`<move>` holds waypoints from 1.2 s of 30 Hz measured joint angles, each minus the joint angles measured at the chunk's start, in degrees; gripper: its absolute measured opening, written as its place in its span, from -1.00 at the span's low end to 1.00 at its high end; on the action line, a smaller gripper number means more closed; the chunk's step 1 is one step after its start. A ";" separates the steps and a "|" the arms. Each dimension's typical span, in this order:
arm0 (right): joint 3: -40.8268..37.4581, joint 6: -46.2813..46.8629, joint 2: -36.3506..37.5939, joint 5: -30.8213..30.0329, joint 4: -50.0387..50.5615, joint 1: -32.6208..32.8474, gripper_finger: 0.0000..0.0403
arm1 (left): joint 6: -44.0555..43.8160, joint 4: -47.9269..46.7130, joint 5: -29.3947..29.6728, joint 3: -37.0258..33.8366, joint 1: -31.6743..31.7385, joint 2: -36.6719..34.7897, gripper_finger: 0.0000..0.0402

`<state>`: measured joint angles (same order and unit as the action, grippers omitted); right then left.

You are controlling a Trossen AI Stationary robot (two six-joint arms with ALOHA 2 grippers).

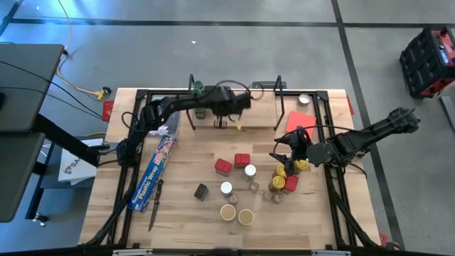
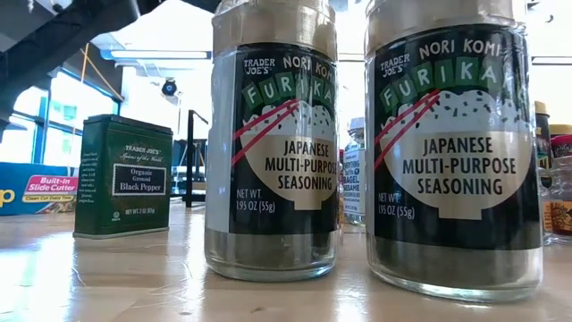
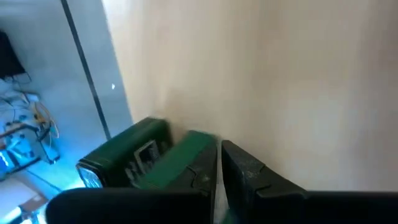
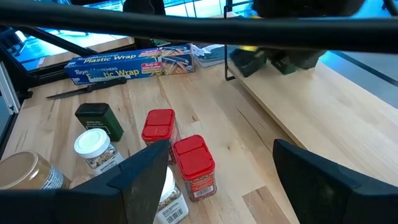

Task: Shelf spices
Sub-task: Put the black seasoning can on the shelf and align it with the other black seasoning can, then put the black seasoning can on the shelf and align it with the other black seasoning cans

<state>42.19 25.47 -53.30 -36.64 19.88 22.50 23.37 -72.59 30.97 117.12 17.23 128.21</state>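
Observation:
The shelf, a light wooden board in a black wire frame, stands at the table's far side. My left gripper is shut above the board's left part, pointing steeply down, beside two dark green tins that stand on it. Loose spices stand mid-table: two red tins, white-lidded jars, tan-lidded jars, a dark green tin and a yellow-lidded cluster. My right gripper hangs open above that cluster with nothing between its fingers. Two furikake jars fill the low view. My left gripper's shut fingers stand right against the side of the nearer green tin, coming from above and slanting down. Whether a finger touches the tin I cannot tell; the view is blurred there.
A long blue plastic-wrap box and a black knife lie on the table's left part. A flat red card lies on the table to the shelf's right. Bare board shows between it and the left gripper.

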 joint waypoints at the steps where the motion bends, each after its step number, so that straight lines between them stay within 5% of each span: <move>1: 0.00 0.00 0.00 0.00 0.06 0.00 0.41 | -1.86 -1.52 -0.13 0.94 -1.52 -0.42 -0.91; 13: 0.00 1.18 0.00 0.41 1.11 0.04 0.41 | -42.64 -10.61 -2.33 -2.82 -31.60 -12.14 -0.91; 20: 0.00 0.09 0.00 0.16 0.61 0.04 0.41 | -82.74 -17.10 -5.62 -4.66 -47.55 -12.33 -0.85; 28: 0.00 -3.48 0.00 -0.29 -1.77 0.02 0.41 | -116.96 -17.45 -5.00 -4.66 -57.32 -12.33 -0.28; 36: 0.00 -3.54 -0.21 -0.25 -1.75 0.04 0.41 | -123.74 -17.49 -6.18 -4.68 -54.73 -10.85 0.32</move>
<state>42.19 21.93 -53.51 -36.88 18.13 22.55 -100.37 -90.07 24.79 112.44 -37.50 117.36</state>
